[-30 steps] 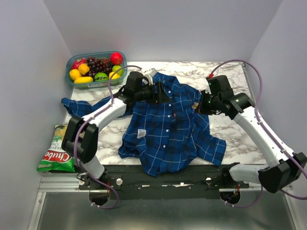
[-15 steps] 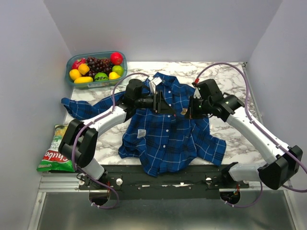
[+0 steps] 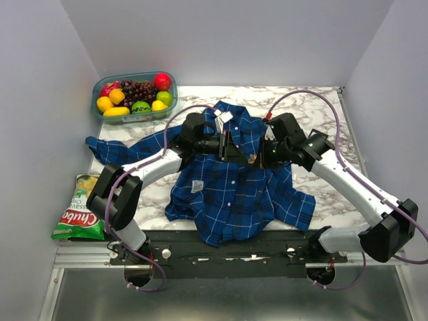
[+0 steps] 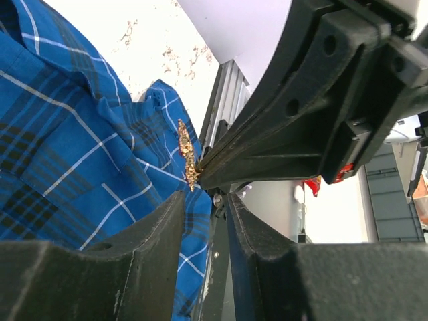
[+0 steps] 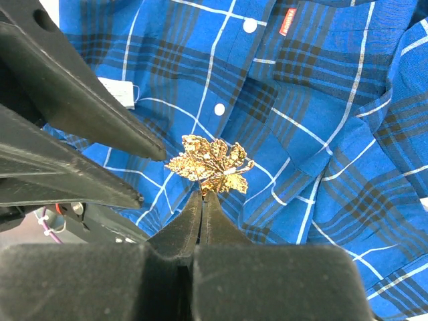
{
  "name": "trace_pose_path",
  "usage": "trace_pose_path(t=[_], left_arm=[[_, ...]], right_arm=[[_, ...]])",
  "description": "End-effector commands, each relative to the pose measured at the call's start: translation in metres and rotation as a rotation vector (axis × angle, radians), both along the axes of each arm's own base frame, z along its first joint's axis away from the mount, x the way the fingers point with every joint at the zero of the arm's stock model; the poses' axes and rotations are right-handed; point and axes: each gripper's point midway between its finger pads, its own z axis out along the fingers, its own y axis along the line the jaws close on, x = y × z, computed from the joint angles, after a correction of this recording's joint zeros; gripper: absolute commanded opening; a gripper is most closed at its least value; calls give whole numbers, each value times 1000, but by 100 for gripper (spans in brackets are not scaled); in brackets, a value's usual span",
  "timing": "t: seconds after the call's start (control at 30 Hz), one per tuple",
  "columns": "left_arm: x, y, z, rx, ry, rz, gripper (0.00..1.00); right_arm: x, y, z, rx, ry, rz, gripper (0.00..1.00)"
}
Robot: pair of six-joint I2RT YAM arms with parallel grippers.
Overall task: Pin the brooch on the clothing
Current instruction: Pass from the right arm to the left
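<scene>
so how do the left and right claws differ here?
The right claw is shut, pinching the gold leaf-shaped brooch by one edge. The left claw has its jaws apart and holds nothing. The right claw carries the brooch, while the left claw's tips only sit beside it, one close to its edge. Shared: both are black and both are over the plaid shirt.

Pale lilac walls point(image 3: 227, 40) box in a white marbled table point(image 3: 321, 100); a metal rail point(image 3: 80, 251) edges its near side.
</scene>
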Motion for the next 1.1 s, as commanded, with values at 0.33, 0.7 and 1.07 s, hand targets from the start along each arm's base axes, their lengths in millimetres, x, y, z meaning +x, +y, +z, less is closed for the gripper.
trace_pose_path(t=[0.33, 0.7, 1.07], left_arm=[[3, -10, -3, 19, 3, -14, 32], [-5, -13, -9, 31, 6, -38, 14], [9, -14, -22, 68, 14, -1, 0]], right_arm=[[-2, 16, -2, 30, 8, 34, 0], [0, 19, 0, 37, -3, 32, 0], [-1, 18, 12, 60, -24, 26, 12]])
